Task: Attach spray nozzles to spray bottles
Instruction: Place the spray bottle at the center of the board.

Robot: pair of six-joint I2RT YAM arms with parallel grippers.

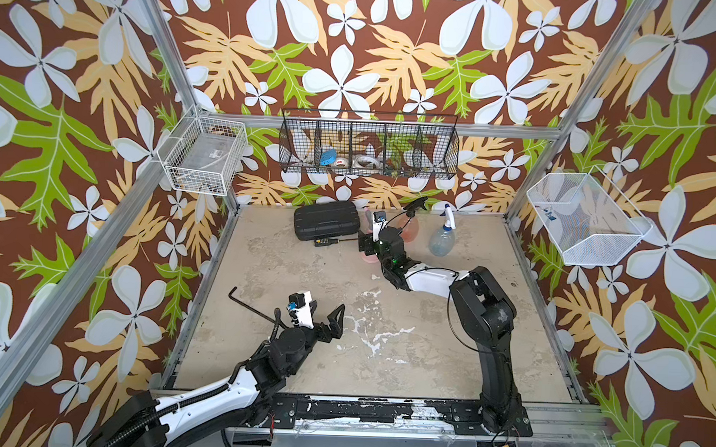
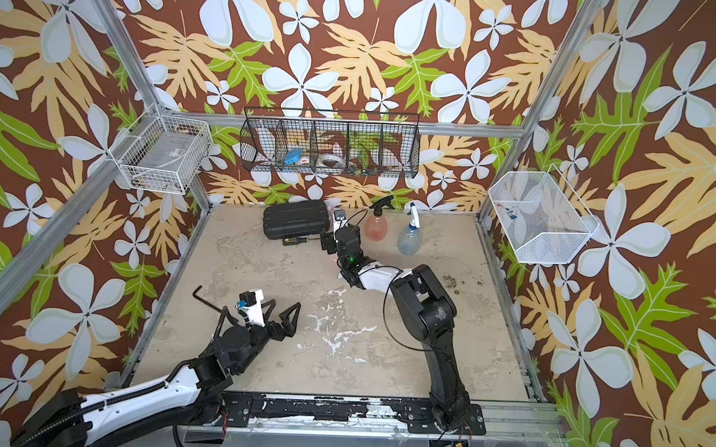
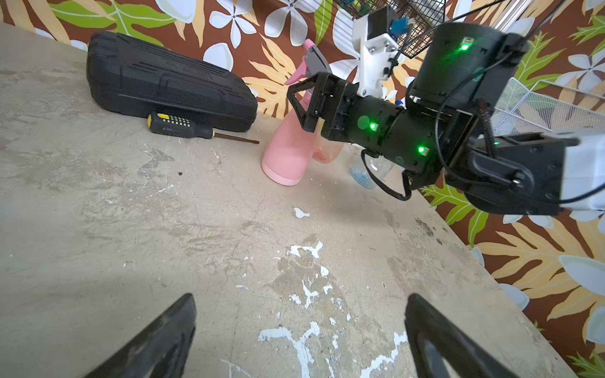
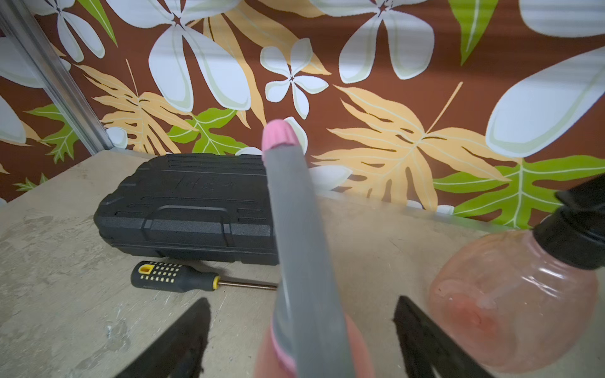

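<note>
Grey, scuffed table (image 1: 310,370) sits inside floral-papered walls in both top views. Three baskets hang there: the black basket (image 1: 449,154) holds tape rolls (image 1: 364,162), the white basket (image 1: 205,157) a clear box, and the mesh basket (image 1: 585,224) small unclear bits. Three bottles stand at the back, each capped: orange bottle (image 1: 411,232), blue bottle (image 1: 442,239) and pink bottle (image 1: 367,256), the last half hidden. There is one case (image 1: 327,220), one screwdriver (image 1: 325,242) and one hex key (image 1: 247,304).

Left wrist view: the left gripper (image 3: 301,297) has its jaws wide apart, empty over bare table.

Right wrist view: the right gripper (image 4: 302,306) has its jaws apart either side of the grey nozzle (image 4: 294,212), clear of it.
</note>
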